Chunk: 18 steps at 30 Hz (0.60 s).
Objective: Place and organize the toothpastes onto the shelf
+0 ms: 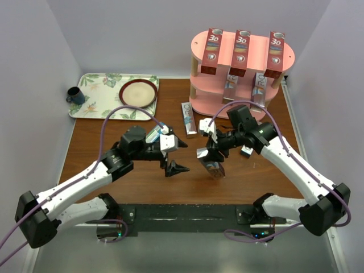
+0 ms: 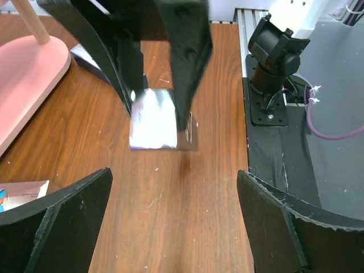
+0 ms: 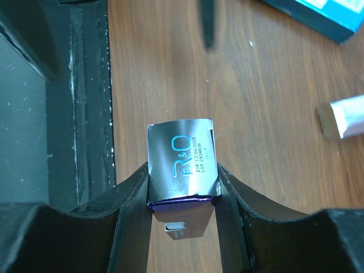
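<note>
Closest to the arm bases, the brown desk [image 1: 111,185] had both sets of fingers over it, near each other. The left fingers [image 1: 183,156] were spread wide and held nothing. They pointed toward the right arm.

The right fingers [image 1: 209,157] were pinching a silver carton [image 3: 182,162] of toothpaste. One finger pressed on each long side. The carton's end showed blue letters and small print. From above, the carton looked tilted, with its low end well above the desk.

A little farther back, a teal carton [image 3: 318,17] lay flat on the desk. A pale carton [image 1: 247,151] lay just beside the right arm. One more silver carton [image 1: 189,119] lay on the desk near the foot of the shelf.

At the far left sat a flowery tray [image 1: 99,108]. On it were a round plate [image 1: 138,92] and a dark mug [image 1: 75,95].

At the far right stood the pink shelf [image 1: 256,54]. Three red cartons [image 1: 242,48] sat side by side on its top board. Two silver cartons [image 1: 260,86] stood on the middle board.
</note>
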{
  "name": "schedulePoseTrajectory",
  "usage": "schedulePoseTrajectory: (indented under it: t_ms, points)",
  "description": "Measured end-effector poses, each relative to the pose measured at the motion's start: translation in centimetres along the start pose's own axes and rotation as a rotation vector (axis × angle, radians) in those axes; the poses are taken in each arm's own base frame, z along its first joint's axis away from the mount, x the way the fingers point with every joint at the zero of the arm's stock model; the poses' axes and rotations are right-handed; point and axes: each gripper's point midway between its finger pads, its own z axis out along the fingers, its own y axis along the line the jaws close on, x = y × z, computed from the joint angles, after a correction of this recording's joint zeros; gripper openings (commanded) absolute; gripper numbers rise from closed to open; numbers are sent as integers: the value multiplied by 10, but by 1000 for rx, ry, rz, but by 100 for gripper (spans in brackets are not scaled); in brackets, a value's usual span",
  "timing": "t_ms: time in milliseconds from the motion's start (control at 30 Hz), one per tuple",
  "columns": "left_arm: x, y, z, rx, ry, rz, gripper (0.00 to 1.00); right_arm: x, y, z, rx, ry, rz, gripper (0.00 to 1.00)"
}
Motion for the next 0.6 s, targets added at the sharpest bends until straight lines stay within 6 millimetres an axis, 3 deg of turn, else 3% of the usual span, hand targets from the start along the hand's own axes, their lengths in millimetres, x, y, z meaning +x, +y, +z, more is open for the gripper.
schedulePoseTrajectory:
  t_ms: [167, 367, 600]
  points:
    - [3, 4, 17, 23, 33, -22, 94, -8, 6, 12, -37, -1, -53, 17]
    - [24, 12, 30, 5, 97, -69, 94, -15, 9, 18, -51, -16, -105, 17]
    - [32, 18, 34, -25, 117, -120, 81, -16, 9, 22, -58, -16, -120, 17]
